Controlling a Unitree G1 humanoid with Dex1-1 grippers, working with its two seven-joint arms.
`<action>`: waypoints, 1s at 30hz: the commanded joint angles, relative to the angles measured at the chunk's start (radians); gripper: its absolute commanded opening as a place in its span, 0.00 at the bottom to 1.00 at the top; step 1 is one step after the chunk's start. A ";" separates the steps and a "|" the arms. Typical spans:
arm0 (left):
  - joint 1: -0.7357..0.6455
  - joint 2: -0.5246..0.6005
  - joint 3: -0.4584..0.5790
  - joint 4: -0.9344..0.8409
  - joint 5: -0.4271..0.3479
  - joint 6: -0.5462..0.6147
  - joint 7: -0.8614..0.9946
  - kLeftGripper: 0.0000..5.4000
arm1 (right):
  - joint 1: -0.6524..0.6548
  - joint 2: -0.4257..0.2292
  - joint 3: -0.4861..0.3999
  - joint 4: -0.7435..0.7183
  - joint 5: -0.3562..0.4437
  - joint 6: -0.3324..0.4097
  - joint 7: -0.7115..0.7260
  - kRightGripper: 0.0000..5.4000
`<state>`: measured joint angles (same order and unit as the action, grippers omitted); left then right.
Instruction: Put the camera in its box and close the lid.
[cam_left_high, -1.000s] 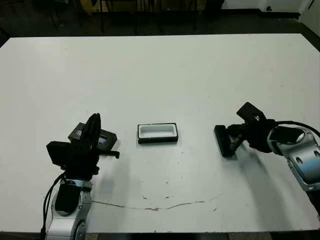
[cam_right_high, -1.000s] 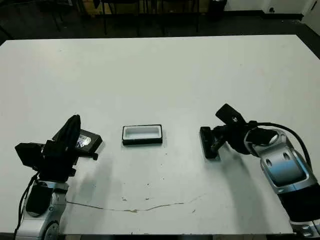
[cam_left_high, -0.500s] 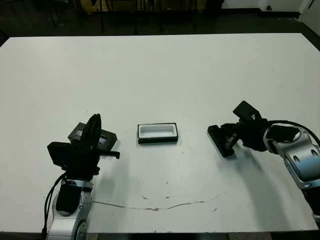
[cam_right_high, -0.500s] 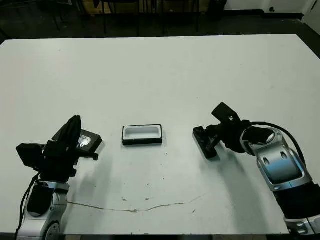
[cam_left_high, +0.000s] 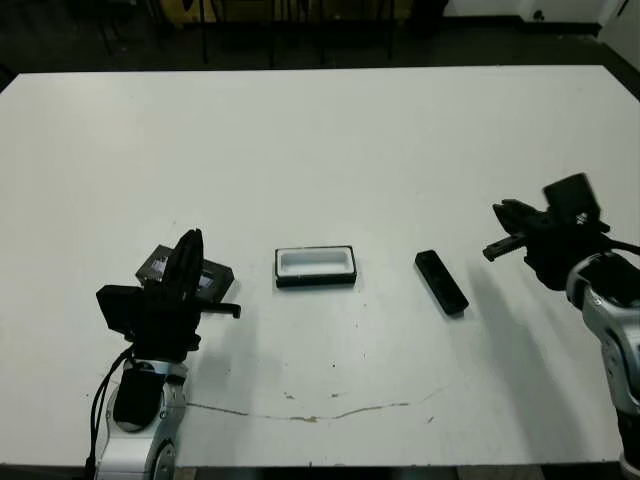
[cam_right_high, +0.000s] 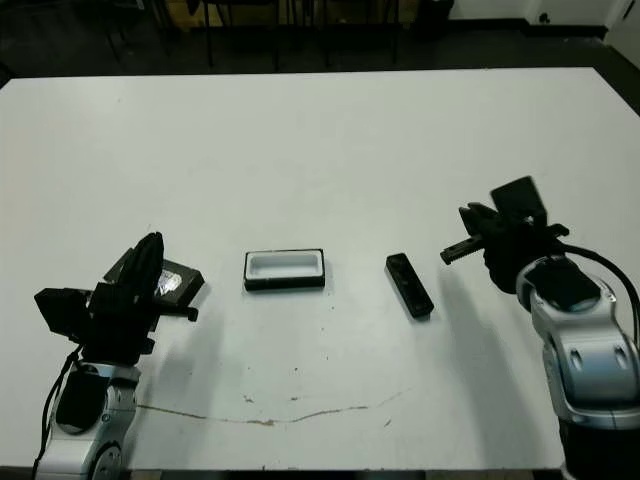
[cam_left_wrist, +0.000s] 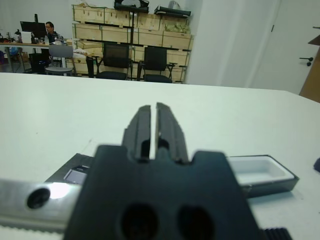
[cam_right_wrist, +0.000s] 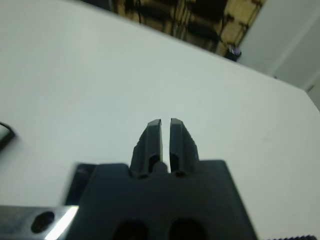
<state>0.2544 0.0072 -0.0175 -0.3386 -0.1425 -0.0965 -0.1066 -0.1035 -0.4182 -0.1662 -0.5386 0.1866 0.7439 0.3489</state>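
Observation:
The camera (cam_left_high: 441, 282), a small black oblong, lies free on the white table, right of the box (cam_left_high: 316, 266), a shallow black tray with a white lining and nothing in it. The lid (cam_left_high: 213, 278) lies flat left of the box, partly hidden behind my left gripper (cam_left_high: 190, 238), which hovers over it, shut and holding nothing. My right gripper (cam_left_high: 498, 210) is raised to the right of the camera, well apart from it, shut and holding nothing. In the left wrist view the box (cam_left_wrist: 260, 172) and the lid (cam_left_wrist: 75, 175) show on either side of the fingers (cam_left_wrist: 165, 125).
A thin brownish crack line (cam_left_high: 330, 412) runs across the table near its front edge. Beyond the far edge stand chairs (cam_left_wrist: 116, 60) and wooden crates (cam_left_wrist: 130, 27), and a person (cam_left_wrist: 49, 27) sits at a desk far off.
My right gripper slid the camera a little to the left, then let it go and pulled away up and to the right. The left arm stayed put.

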 joint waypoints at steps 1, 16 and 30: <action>0.011 0.008 0.004 0.010 0.001 0.009 -0.004 0.00 | 0.094 0.031 0.005 -0.157 0.034 0.081 -0.033 0.02; 0.010 0.010 0.011 0.019 -0.003 -0.004 -0.015 0.00 | 0.219 0.066 0.146 -0.264 0.037 0.117 -0.105 0.47; 0.006 0.012 0.011 0.016 0.001 -0.001 -0.016 0.00 | 0.217 0.067 0.161 -0.168 0.027 0.095 -0.105 0.93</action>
<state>0.2540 0.0073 -0.0094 -0.3331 -0.1476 -0.1040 -0.1202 0.1085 -0.3503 -0.0011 -0.7240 0.2072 0.8175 0.2423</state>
